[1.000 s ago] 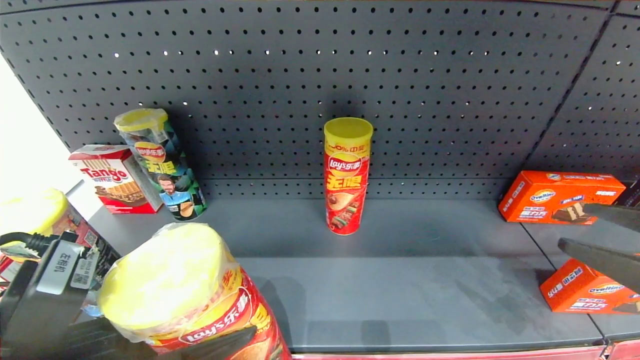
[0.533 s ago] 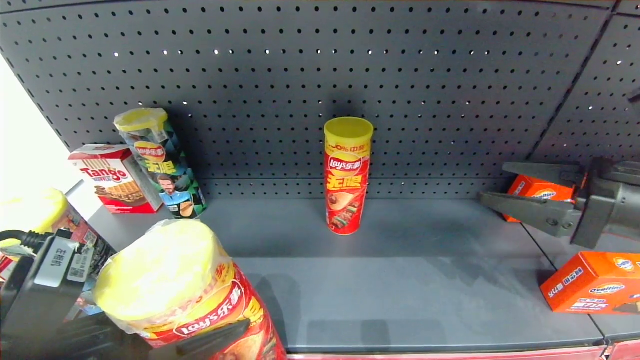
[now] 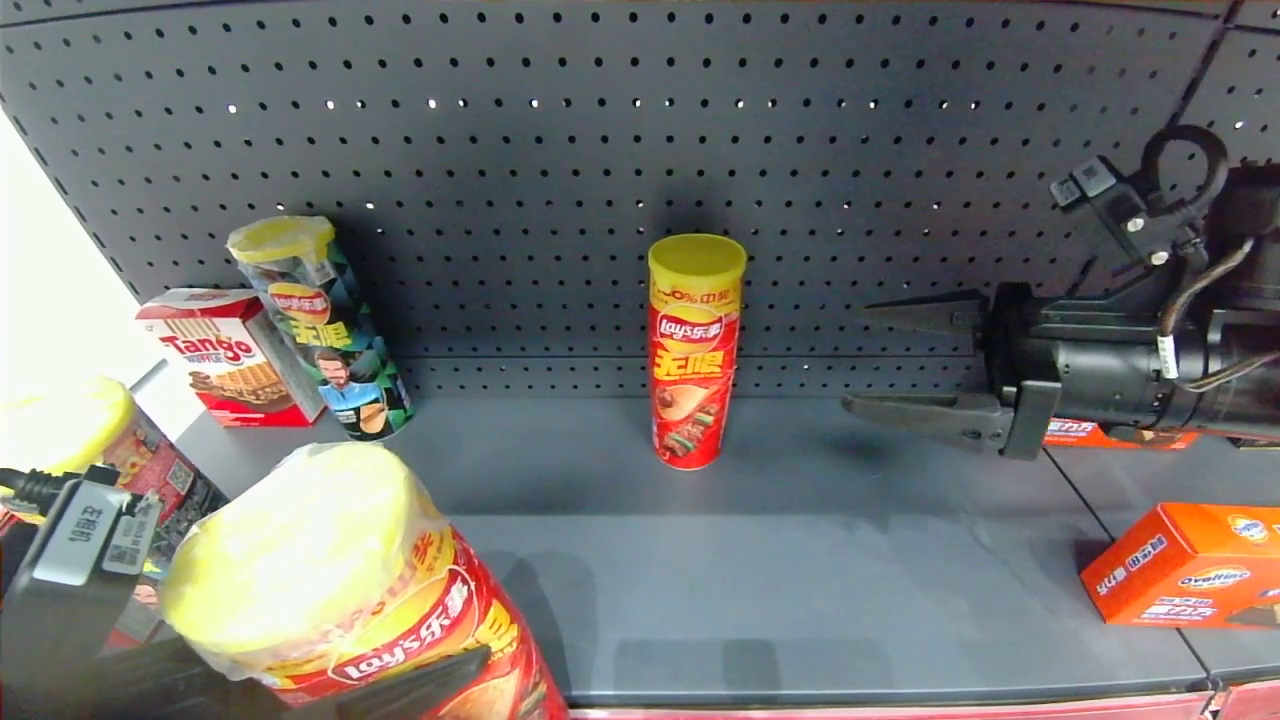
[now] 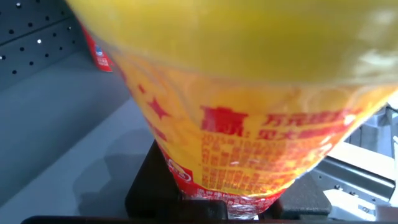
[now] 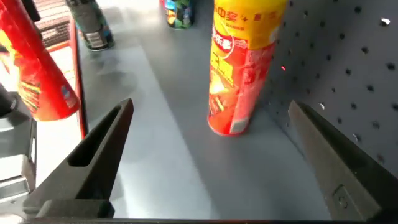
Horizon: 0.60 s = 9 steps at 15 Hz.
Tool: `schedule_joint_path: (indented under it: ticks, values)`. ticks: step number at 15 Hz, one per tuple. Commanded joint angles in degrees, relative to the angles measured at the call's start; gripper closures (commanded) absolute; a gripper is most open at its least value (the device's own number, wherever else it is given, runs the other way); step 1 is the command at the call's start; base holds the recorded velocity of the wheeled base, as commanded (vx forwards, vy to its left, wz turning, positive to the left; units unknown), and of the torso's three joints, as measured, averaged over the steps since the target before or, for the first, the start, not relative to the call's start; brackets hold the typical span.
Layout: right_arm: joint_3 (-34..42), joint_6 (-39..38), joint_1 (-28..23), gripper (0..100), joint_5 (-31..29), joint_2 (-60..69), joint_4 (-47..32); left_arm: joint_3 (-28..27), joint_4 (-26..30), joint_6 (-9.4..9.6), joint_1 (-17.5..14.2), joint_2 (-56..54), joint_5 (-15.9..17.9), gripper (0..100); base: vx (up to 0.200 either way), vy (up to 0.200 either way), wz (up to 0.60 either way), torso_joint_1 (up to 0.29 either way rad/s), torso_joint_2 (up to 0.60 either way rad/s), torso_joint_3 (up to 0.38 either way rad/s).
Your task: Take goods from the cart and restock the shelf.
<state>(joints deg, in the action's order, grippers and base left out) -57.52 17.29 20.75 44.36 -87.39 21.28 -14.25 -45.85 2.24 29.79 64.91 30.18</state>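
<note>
A red chips can with a yellow lid (image 3: 340, 590) is held at the lower left of the head view, with my left gripper (image 3: 400, 690) shut on its body; up close in the left wrist view the can (image 4: 249, 124) hides the fingers. A second red chips can (image 3: 693, 350) stands upright on the grey shelf (image 3: 800, 560) against the pegboard. My right gripper (image 3: 858, 357) is open, level with that can and a little to its right, pointing at it. In the right wrist view the standing can (image 5: 242, 68) lies ahead between the spread fingers (image 5: 93, 162), not touched.
A dark green chips can (image 3: 320, 330) and a red-and-white wafer box (image 3: 225, 355) stand at the back left. Orange boxes (image 3: 1180, 565) lie on the right shelf section. Another yellow-lidded can (image 3: 70, 430) is at the far left edge. The pegboard wall (image 3: 600, 150) backs the shelf.
My right arm has swung left, so its open gripper now faces the standing can. The held can has drifted slightly left.
</note>
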Motion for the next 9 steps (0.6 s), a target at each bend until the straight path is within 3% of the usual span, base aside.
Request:
schedule_joint_path:
  ticks: [1,9]
  values:
    - [-0.1,0.2,-0.3,0,1.7,-4.6,2.9,0.7,0.0,-0.4,0.0,-1.0,0.0,100,0.0,0.0,0.0,0.0,0.0,0.0]
    - [-5.9,0.3,1.7,0,6.4,-12.6,6.2,-0.5,-0.1,-0.49,0.0,-0.8,0.1,100,0.0,0.0,0.0,0.0,0.0,0.0]
